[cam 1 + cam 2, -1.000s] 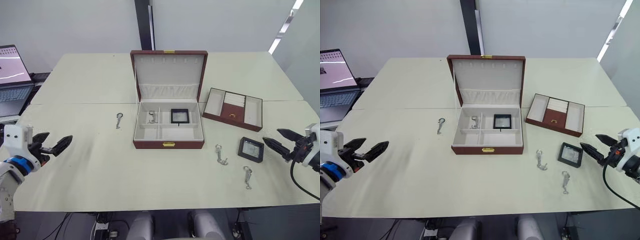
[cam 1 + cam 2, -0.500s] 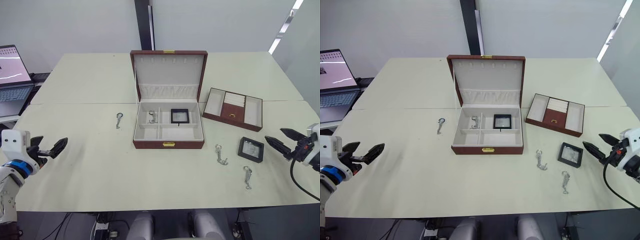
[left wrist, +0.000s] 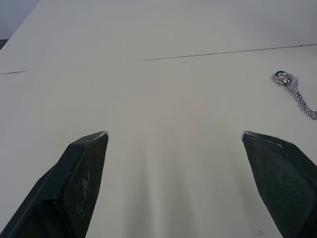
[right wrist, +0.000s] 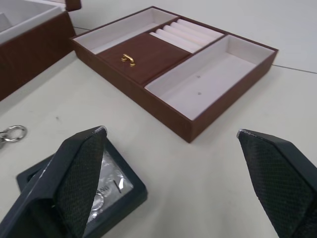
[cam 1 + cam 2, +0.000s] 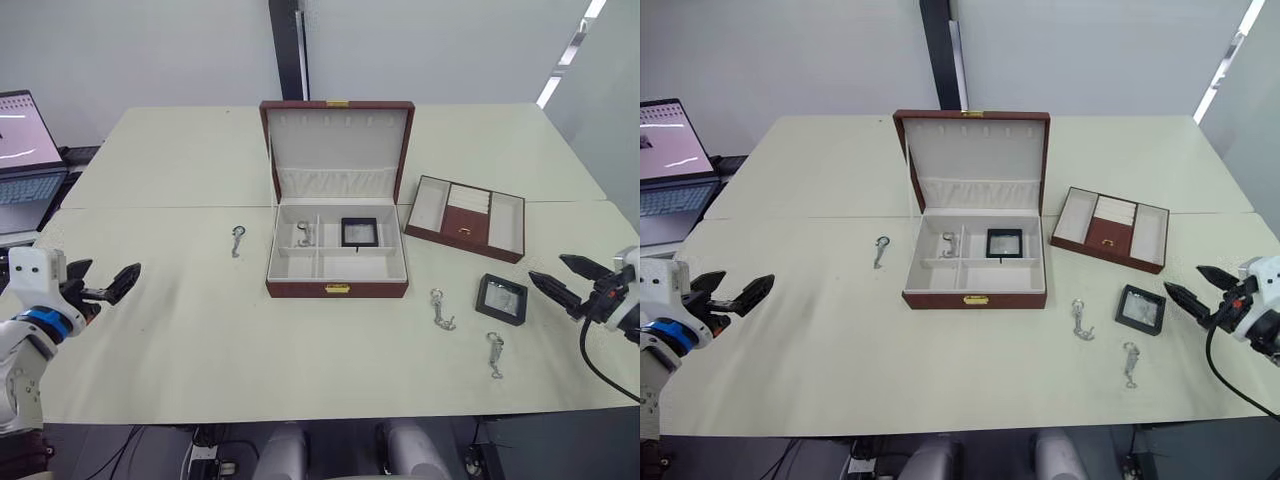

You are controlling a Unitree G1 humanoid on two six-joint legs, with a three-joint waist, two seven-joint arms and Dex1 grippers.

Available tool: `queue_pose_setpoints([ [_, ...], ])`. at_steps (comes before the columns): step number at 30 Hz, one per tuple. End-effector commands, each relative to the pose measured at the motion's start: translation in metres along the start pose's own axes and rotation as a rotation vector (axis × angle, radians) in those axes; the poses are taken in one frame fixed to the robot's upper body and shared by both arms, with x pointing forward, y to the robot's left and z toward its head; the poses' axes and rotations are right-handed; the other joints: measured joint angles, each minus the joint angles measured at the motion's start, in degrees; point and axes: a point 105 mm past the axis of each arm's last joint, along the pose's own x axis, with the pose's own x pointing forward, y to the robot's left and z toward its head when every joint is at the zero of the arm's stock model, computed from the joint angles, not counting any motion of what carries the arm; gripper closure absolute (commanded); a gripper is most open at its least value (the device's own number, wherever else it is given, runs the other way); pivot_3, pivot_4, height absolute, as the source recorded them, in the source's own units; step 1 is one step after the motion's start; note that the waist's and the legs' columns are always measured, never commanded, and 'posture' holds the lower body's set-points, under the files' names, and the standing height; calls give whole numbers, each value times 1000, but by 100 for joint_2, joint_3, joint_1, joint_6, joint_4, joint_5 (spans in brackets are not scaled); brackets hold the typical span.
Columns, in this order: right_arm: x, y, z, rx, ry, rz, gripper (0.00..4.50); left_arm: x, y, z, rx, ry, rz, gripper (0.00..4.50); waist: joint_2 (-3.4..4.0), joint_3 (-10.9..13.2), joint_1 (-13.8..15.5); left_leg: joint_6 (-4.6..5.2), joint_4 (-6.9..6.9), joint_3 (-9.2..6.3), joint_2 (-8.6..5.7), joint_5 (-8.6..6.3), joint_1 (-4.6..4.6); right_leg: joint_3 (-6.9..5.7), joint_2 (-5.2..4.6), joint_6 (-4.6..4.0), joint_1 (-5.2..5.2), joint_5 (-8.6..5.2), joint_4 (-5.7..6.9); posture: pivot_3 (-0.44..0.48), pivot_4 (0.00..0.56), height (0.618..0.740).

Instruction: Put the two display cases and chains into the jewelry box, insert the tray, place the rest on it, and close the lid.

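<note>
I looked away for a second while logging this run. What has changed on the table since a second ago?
Little. The right gripper drew slightly back from the display case on the table, open and empty. The left gripper shifted slightly, also open. The jewelry box, tray and loose chains stayed put.

No legible text, label, brand, number or sign on any item but the display case. Laptop (image 5: 670,170) screen beyond left gripper (image 5: 735,294): content lit but too small to read. Display case (image 4: 79,198) window under right gripper (image 4: 171,183) finger: a few small printed letters.
</note>
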Motion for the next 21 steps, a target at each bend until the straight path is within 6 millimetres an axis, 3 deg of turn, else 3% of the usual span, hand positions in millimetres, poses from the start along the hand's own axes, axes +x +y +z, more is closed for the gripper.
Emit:
queue_pose_setpoints([
  [1,16,37,33,-58,-76,167,0,12,-16,10,-6,-56,-20,25,0,0,0,0,1,-1,0,0,0,0,0,0,0,0,1,0,150,740],
  [3,27,65,47,-83,-99,281,0,21,-32,9,-28,-68,-48,25,0,0,2,0,1,-1,1,0,0,-1,0,0,0,0,1,0,150,740],
  [11,52,140,83,-146,-151,538,0,49,-76,11,-77,-101,-95,25,-3,-1,19,-1,3,-8,-1,1,-5,-6,-1,1,-1,1,0,0,150,740],
  [16,61,163,95,-170,-172,603,0,67,-94,11,-83,-114,-72,25,-8,-2,22,-1,4,-8,-4,1,-7,-7,-2,1,-1,1,-1,0,150,740],
  [21,66,167,101,-175,-184,612,0,81,-114,7,-80,-109,-57,25,-9,-3,24,-1,4,-8,-4,1,-7,-7,-2,1,-2,1,-1,0,150,740],
])
